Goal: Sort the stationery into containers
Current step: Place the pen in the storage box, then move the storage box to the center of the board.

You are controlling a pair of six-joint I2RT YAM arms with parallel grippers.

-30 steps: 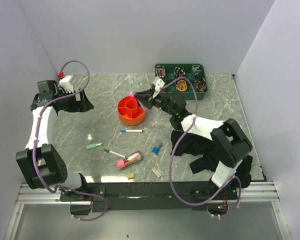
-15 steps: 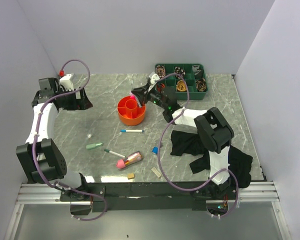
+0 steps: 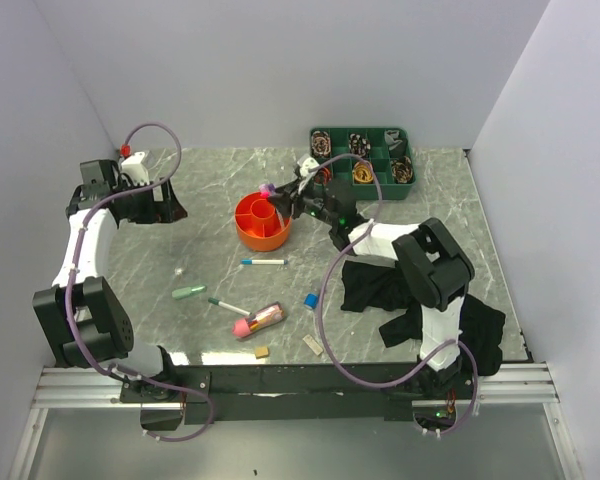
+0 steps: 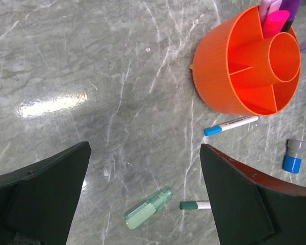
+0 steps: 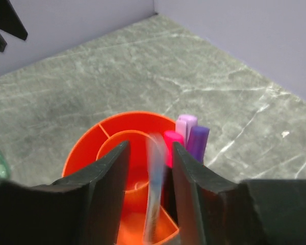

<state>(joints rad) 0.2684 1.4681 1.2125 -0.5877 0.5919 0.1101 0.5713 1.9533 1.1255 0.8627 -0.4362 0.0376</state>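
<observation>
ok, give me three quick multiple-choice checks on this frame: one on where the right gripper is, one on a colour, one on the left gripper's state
1. The right gripper hangs over:
A) the green tray
B) the orange organiser
C) the black cloth

2. The cap of the white pen lying nearest the organiser is:
A) red
B) blue
C) yellow

3. The left gripper is:
A) shut on the green highlighter
B) shut on nothing
C) open, holding nothing

Answers:
1 B: its wrist view looks down into the organiser between the fingers.
2 B: the left wrist view shows a blue end on the pen.
3 C: its fingers stand wide apart above the table, gripping nothing.
</observation>
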